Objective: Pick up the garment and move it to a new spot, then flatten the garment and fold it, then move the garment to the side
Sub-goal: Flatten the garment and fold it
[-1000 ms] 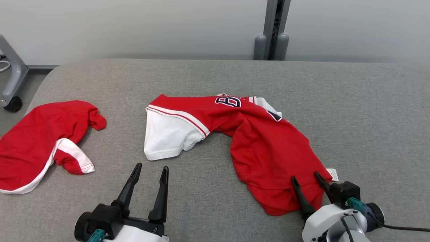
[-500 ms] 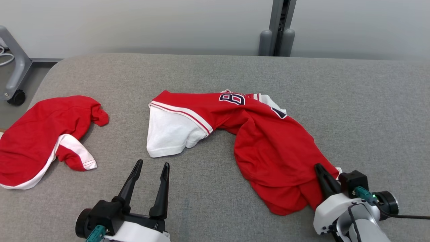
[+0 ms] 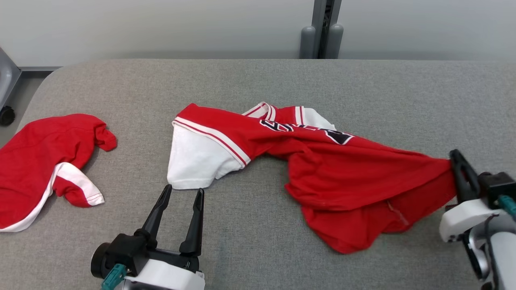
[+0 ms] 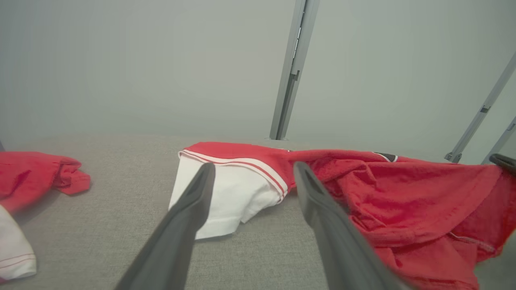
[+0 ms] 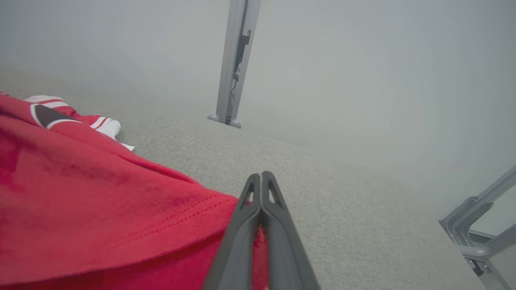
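On garment (image 3: 354, 173) hem, right hand (image 3: 456, 158), tight

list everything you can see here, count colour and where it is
jersey: 1, red with white sleeve and trim, middle of table, one edge pulled up to the right
second garment: 1, red with white band, table's left edge
table: 1, grey fabric top, under both garments
post: 1, grey, behind table's far edge
caster: 1, black, floor far left
left gripper: 1, dark fingers, open, just short of the white sleeve
right gripper: 1, dark fingers, shut on jersey's edge
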{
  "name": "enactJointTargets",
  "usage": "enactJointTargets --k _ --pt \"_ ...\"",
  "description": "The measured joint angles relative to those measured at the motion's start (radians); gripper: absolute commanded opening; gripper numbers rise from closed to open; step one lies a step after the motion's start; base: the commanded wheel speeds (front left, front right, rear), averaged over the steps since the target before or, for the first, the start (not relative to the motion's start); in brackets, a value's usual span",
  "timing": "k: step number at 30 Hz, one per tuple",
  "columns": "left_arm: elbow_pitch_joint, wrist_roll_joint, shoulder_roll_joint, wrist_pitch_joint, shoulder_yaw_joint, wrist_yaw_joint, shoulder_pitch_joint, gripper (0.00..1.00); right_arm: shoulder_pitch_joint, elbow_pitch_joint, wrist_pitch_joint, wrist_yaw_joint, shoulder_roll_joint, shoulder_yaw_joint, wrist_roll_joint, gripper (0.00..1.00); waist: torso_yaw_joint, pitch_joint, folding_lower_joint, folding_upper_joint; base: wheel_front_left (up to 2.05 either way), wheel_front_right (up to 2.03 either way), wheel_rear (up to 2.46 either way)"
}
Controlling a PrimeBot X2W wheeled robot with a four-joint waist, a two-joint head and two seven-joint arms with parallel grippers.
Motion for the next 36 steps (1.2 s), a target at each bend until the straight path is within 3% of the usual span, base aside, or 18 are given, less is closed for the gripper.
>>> enactJointTargets --k 5,11,16,20,21,22,23,32,36 --pt "0.003 0.000 0.000 0.000 0.000 -0.003 -0.017 1.00 -0.055 -0.030 0.000 0.000 -0.067 -0.062 -0.029 0.00 0.005 0.008 0.0000 0.0000 0.00 0.00 0.00" --pt "0.010 0.009 0.000 0.000 -0.001 -0.012 -0.027 1.00 -0.185 -0.012 0.000 0.000 -0.134 -0.064 -0.043 0.00 0.009 0.033 0.0000 0.0000 0.00 0.00 0.00" --pt "0.013 0.023 0.000 0.000 -0.007 -0.025 -0.058 1.00 -0.335 0.058 0.000 0.000 -0.171 -0.067 -0.057 0.00 0.021 0.063 0.0000 0.0000 0.00 0.00 0.00" --pt "0.016 0.027 0.000 0.000 -0.018 -0.033 -0.083 1.00 -0.416 0.203 -0.002 0.000 -0.163 -0.081 -0.071 0.00 0.038 0.091 0.0000 0.0000 0.00 0.00 0.00" --pt "0.017 0.027 0.000 0.000 -0.021 -0.035 -0.086 1.00 -0.430 0.236 -0.002 0.000 -0.155 -0.084 -0.073 0.32 0.042 0.096 0.0000 0.0000 0.00 0.00 0.00" --pt "0.019 0.027 0.000 0.000 -0.023 -0.035 -0.086 1.00 -0.441 0.260 -0.002 0.000 -0.146 -0.087 -0.078 0.89 0.047 0.102 0.0000 0.0000 0.00 0.00 0.00" --pt "0.020 0.027 0.000 0.000 -0.024 -0.036 -0.088 1.00 -0.452 0.274 -0.002 0.000 -0.135 -0.090 -0.080 1.00 0.050 0.107 0.0000 0.0000 0.00 0.00 0.00" --pt "0.023 0.024 0.000 0.000 -0.014 -0.031 -0.097 1.00 -0.424 0.211 -0.002 0.000 -0.029 -0.097 -0.045 1.00 0.034 0.111 0.0000 0.0000 0.00 0.00 0.00" --pt "0.025 0.023 0.000 0.000 -0.016 -0.030 -0.093 1.00 -0.343 0.161 -0.002 0.000 0.030 -0.070 0.034 1.00 0.009 0.091 0.0000 0.0000 0.00 0.00 0.00"
